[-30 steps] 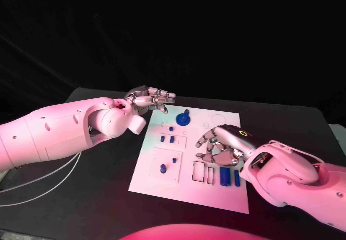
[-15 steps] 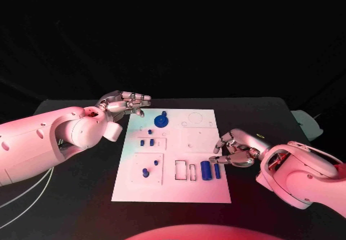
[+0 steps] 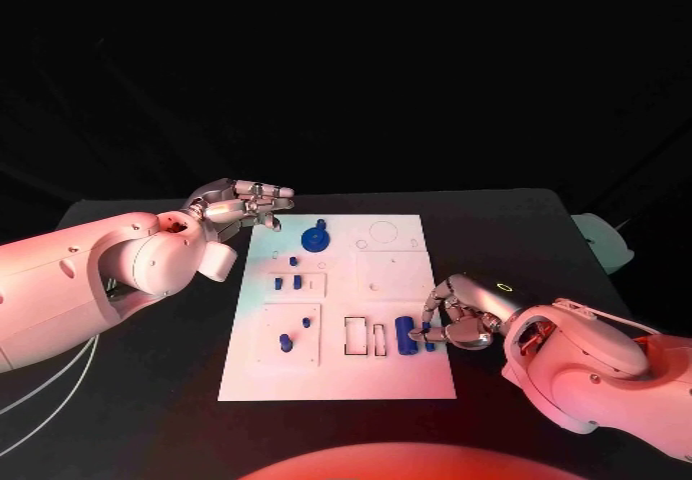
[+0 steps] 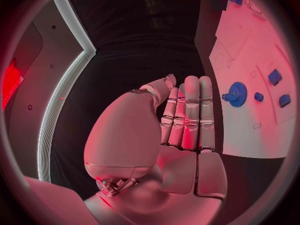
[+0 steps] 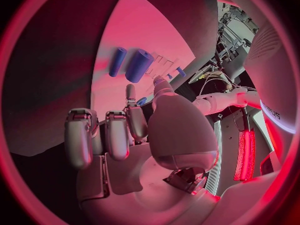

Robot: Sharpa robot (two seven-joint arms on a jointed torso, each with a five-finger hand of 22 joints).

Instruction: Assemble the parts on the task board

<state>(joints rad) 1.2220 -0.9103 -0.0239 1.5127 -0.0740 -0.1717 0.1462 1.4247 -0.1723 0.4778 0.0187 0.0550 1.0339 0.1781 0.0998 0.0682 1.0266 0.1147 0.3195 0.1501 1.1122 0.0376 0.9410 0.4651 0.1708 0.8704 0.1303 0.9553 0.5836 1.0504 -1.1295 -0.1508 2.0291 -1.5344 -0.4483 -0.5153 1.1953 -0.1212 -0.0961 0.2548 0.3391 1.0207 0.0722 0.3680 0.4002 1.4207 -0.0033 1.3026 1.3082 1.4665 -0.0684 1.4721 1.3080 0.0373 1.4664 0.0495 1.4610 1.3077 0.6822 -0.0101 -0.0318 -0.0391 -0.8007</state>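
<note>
The white task board [image 3: 397, 380] lies in the middle of the black table. A blue gear [image 3: 315, 238] sits near its far-left corner, and the left wrist view shows that gear [image 4: 237, 93] too. Small blue parts [image 3: 290, 282] stand in the left column. A thick blue cylinder [image 3: 407, 335] and a thinner blue pin [image 5: 117, 61] lie at the near right. My right hand [image 3: 459, 320] hovers at the board's right edge with curled fingers, its fingertips next to the pin, holding nothing. My left hand [image 3: 242, 205] is off the board's far-left corner, fingers straight and empty.
Two empty rectangular slots [image 3: 366, 336] lie just left of the thick cylinder [image 5: 139, 65]. A pale object [image 3: 606, 240] sits at the table's right edge. Bare black table surrounds the board [image 4: 250, 130] on all sides.
The camera has shifted. My right hand has moved from over the board's middle to its right edge, beside the blue pins. My left hand stays near the far-left corner.
</note>
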